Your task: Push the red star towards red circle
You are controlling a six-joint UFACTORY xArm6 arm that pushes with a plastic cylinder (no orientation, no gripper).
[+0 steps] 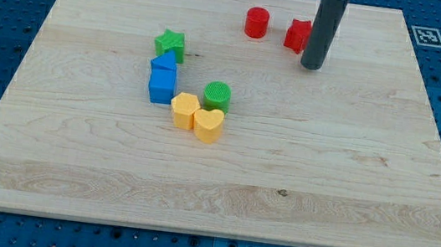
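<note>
The red star [297,35] lies near the view's top, right of centre, partly hidden by my rod. The red circle [256,22] stands a short gap to its left. My tip [312,66] rests on the board just right of and slightly below the red star, close to it or touching it.
A green star [169,45], two blue blocks [162,80], a green circle [217,96], a yellow hexagon [184,110] and a yellow heart [208,125] cluster left of centre. The wooden board [347,190] lies on a blue pegboard. A marker tag [427,36] sits at the top right.
</note>
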